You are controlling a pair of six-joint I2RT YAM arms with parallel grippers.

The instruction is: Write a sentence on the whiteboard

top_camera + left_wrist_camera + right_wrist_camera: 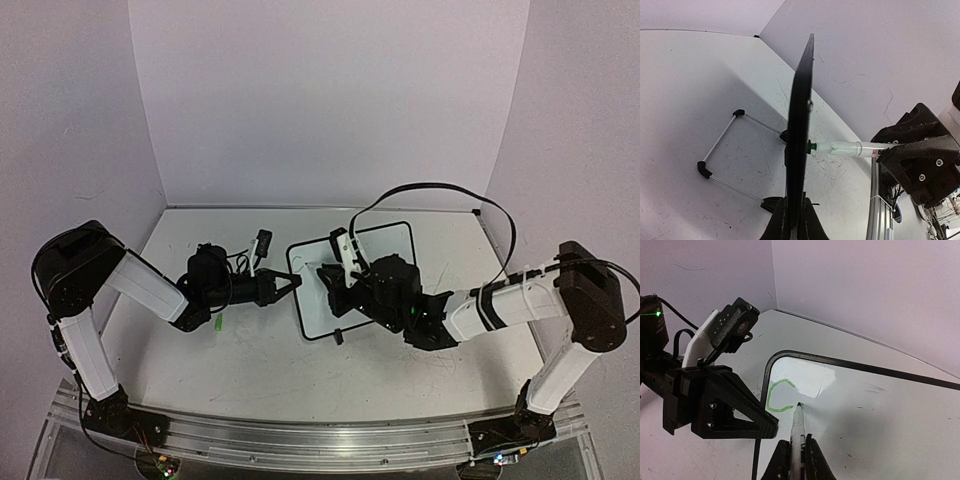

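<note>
Clamping the left edge of the small white whiteboard with its thin black frame and rounded corners, the left gripper has its two black fingers pressed against the board from both sides. In the left wrist view the board shows edge-on, a dark blade rising out of the pinch. The whiteboard sits in the middle of the scuffed white table, between the two arms. Behind the board, a thin wire stand with black corner pieces reaches out over the tabletop.

The right gripper pinches a slim clear-barrelled marker with a green tip. Its fingers are closed tight on the barrel, which runs forward between them. The marker's tip touches the board's face just inside a rounded corner of the frame, at the end of the lower stroke of a green letter. That letter is a curved "c", the only writing of the sentence that shows. In the right wrist view, the left gripper's near finger lies over the frame just beside that letter, near the marker's tip but apart from it.

From above, the two grippers meet at the board's left part, the left one coming in from the left and the right one reaching across the board's face from the right. A white and black wrist camera sits above the left gripper's finger.
</note>
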